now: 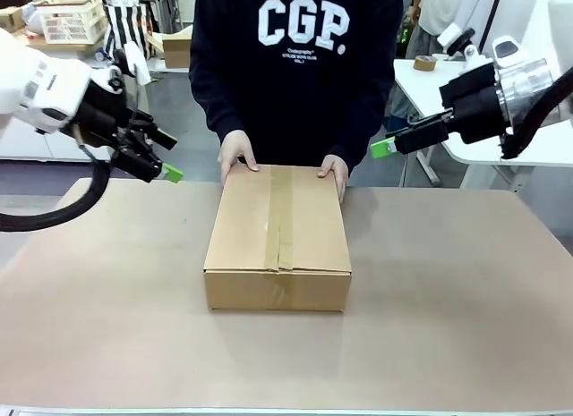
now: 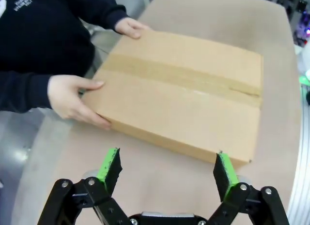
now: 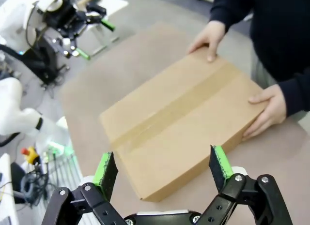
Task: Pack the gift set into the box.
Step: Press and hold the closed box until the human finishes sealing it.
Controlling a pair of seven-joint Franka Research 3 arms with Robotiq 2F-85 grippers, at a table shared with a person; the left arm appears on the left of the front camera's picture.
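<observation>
Carton at table centre: a large shallow brown corrugated cardboard box (image 1: 277,233), flaps shut, lying flat on the pale brown table (image 1: 466,282). A strip of brown tape (image 1: 281,215) runs from its 12 o'clock edge to its 6 o'clock edge and down the near face. Left gripper (image 1: 168,157) hangs in the air at 10 o'clock from the box, well apart from it, its green-padded fingers spread with nothing between them. Right gripper (image 1: 390,139) hangs at 2 o'clock from the box, also well apart, out past the far table edge; from the front its fingers overlap and the gap is hard to read. Person's hands (image 1: 237,152) rest on the box's far edge, one at the 11 o'clock corner, one at the 1 o'clock corner. Left wrist view: the fingers stand wide apart and empty, and the box lies beyond the tips toward 12 o'clock, untouched. One hand is wrapped round the corner at 9 o'clock with the thumb on top, the other sits on the corner at 11 o'clock. Right wrist view settles what the front leaves unclear: those fingers are wide apart and empty. The box lies beyond them toward 12 o'clock, its nearest corner seen between the two pads, clear of both. The left arm (image 3: 58,22) shows far off at 10 o'clock. The closed flaps hide the inside of the box. Dark sleeves (image 2: 29,89) cover the person's wrists.
</observation>
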